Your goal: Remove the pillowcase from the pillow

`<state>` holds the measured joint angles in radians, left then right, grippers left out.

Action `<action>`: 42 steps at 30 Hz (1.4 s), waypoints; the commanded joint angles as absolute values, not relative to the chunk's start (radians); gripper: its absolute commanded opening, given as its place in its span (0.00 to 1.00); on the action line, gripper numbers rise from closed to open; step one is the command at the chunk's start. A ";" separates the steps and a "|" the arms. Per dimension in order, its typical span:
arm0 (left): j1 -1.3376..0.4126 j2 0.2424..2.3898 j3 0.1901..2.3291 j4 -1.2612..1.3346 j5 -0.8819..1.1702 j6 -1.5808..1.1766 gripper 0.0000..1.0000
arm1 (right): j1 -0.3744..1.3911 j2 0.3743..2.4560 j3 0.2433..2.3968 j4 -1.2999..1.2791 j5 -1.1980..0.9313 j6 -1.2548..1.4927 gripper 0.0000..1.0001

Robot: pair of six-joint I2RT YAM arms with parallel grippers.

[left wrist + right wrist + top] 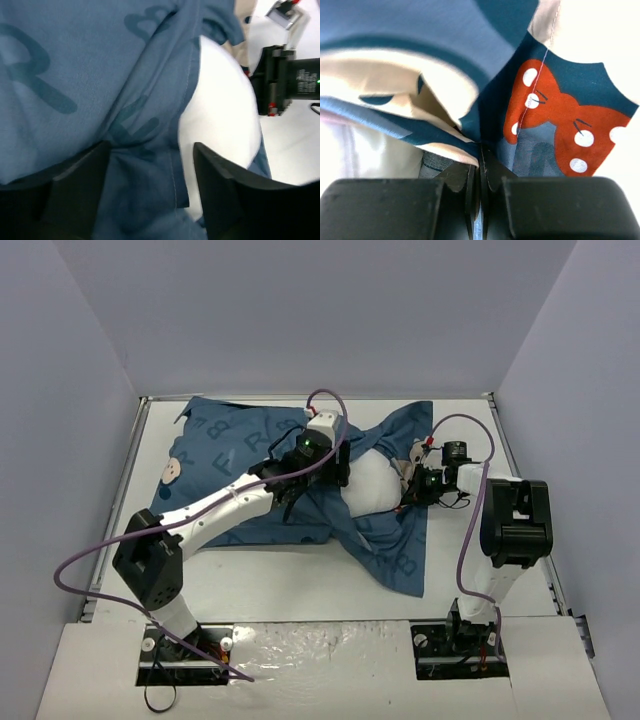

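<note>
Showing at three o'clock, the puffy white pillow (370, 485) sits mostly inside the dark-blue printed cloth pillowcase (225, 455). The right claw (480, 165) pinches the cloth; the left claw (150, 150) gapes open.

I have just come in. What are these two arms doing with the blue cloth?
Two robot arms are pulling a blue printed pillowcase over a white pillow. The right end effector is shut on the cloth near the opening. The left end effector is open, with a fold of the cloth between its fingers. Part of the pillow still shows bare; the rest is inside the case.
</note>
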<state>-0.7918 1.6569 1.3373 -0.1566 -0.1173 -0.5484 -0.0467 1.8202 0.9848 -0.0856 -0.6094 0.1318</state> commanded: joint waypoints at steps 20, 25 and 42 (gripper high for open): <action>-1.095 2.019 1.907 -0.542 -0.392 -0.468 0.87 | -0.083 1.821 0.971 -0.115 -0.586 -0.023 0.00; -1.091 2.123 1.983 -0.535 -0.544 -0.459 0.86 | -0.081 1.822 0.971 -0.115 -0.615 -0.021 0.00; -0.991 2.277 2.017 -0.569 -0.562 -0.710 0.19 | -0.083 1.799 0.959 -0.113 -0.681 -0.015 0.00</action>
